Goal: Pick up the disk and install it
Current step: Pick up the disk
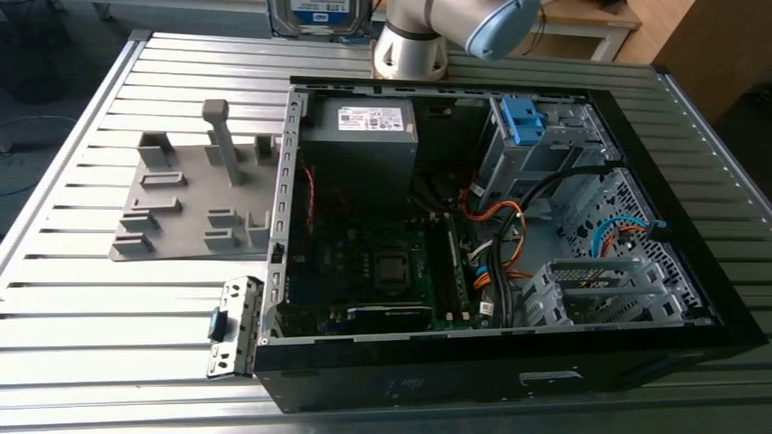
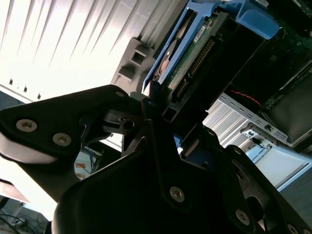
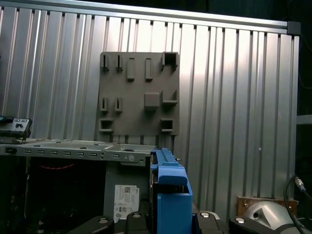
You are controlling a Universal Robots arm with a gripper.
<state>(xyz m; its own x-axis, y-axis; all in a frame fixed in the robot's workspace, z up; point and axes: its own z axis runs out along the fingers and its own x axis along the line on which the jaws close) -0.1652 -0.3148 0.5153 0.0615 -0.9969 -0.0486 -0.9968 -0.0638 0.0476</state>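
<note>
The disk [image 2: 187, 53], a silver drive in a bright blue caddy, stands on edge between my black fingers [image 2: 148, 105] in the second wrist view. My gripper [image 2: 158, 109] is shut on the disk, lifted off the table. In the first wrist view the disk's blue caddy [image 3: 168, 190] rises between the gripper's black parts, above the case edge. In the exterior view the disk [image 1: 316, 14] hangs at the far edge with its white-and-blue label showing, beside the arm [image 1: 422, 36] and behind the open computer case [image 1: 483, 362].
A grey fixture plate [image 1: 193, 212] with slots and an upright post lies on the slatted metal table [image 1: 97, 316], at the exterior view's left. Inside the case sit a grey box with a white sticker [image 1: 360, 140], a blue bracket [image 1: 522, 119] on a drive cage, cables and a motherboard.
</note>
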